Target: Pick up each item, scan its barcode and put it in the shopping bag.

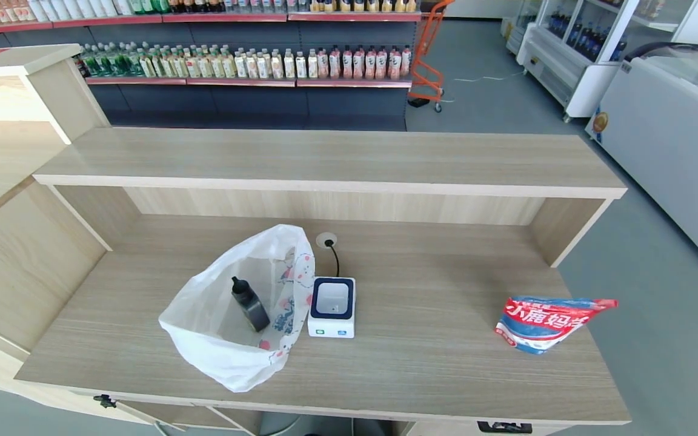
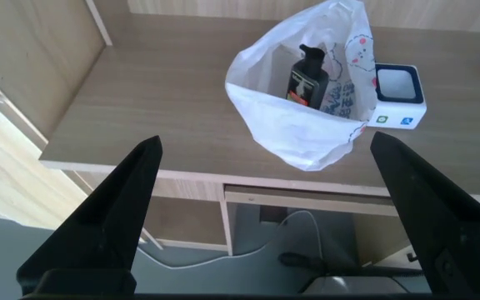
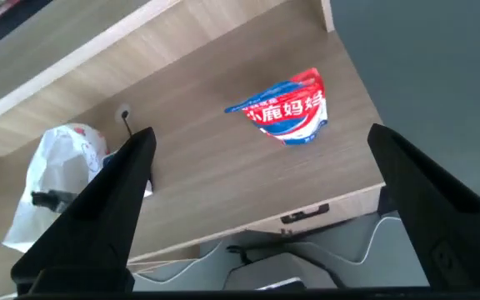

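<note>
A white shopping bag [image 1: 237, 315] stands open on the wooden counter, left of centre, with a black bottle [image 1: 249, 304] leaning inside it. Right beside the bag sits the white barcode scanner [image 1: 332, 306] with its dark window facing up. A red, white and blue snack pouch [image 1: 543, 322] lies flat near the counter's right end. My left gripper [image 2: 265, 208] hangs open off the counter's front edge, short of the bag [image 2: 302, 92] and bottle [image 2: 307, 77]. My right gripper [image 3: 261, 208] is open too, held off the front edge with the pouch [image 3: 286, 110] ahead of it.
The scanner's cable [image 1: 334, 257] runs to a grommet at the back. A raised ledge [image 1: 331, 160] walls the counter's far side, with side panels at both ends. Bare wood lies between scanner and pouch. Shelves of bottles and freezers stand beyond.
</note>
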You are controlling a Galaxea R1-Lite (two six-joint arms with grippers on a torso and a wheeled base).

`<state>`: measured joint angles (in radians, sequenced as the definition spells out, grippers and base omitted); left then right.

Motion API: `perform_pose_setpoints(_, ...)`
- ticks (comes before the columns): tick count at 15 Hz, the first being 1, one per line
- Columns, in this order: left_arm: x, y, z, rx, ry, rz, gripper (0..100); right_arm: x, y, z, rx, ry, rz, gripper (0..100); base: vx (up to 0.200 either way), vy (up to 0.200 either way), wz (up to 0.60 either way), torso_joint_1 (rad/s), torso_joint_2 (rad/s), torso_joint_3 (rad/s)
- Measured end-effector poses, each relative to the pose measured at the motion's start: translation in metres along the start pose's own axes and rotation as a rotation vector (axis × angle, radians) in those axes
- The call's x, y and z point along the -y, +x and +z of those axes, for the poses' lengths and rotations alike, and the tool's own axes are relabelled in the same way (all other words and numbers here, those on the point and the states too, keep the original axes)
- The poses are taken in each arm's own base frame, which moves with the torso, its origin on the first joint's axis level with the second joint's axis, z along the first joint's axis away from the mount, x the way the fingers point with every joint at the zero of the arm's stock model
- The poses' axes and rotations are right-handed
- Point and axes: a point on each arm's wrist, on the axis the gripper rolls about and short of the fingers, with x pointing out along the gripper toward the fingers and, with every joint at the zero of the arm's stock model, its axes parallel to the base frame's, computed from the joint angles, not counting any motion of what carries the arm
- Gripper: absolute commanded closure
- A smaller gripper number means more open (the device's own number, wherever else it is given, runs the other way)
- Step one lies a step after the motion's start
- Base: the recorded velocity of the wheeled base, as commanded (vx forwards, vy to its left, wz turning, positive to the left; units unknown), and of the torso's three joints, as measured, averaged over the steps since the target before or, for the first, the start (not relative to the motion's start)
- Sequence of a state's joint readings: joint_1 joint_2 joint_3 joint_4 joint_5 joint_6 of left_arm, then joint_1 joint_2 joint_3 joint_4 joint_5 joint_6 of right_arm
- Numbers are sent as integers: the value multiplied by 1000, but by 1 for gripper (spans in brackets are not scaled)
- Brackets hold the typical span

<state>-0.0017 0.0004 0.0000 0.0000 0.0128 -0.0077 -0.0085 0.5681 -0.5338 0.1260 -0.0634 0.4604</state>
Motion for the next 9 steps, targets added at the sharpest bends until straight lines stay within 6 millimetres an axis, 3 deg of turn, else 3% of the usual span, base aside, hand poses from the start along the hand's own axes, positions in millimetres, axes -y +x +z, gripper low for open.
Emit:
perform_pose_setpoints(2,0,0,0,0,0,0,0,-24,61,46,-103,208,-151,0,0,0,0,0,0,0)
perform_pose_setpoints(4,0,0,0,0,0,0,0,-35,132,69,-164,395,-320,0,0,0,0,0,0,0)
perform_pose_setpoints(5,0,0,0,0,0,0,0,-36,165,70,-181,487,-399,0,0,0,0,0,0,0)
perform_pose_setpoints(7,0,0,0,0,0,0,0,-27,217,55,-229,589,-543,0,0,0,0,0,0,0)
perform_pose_setpoints(9,0,0,0,0,0,0,0,-11,242,23,-284,620,-639,0,0,0,0,0,0,0)
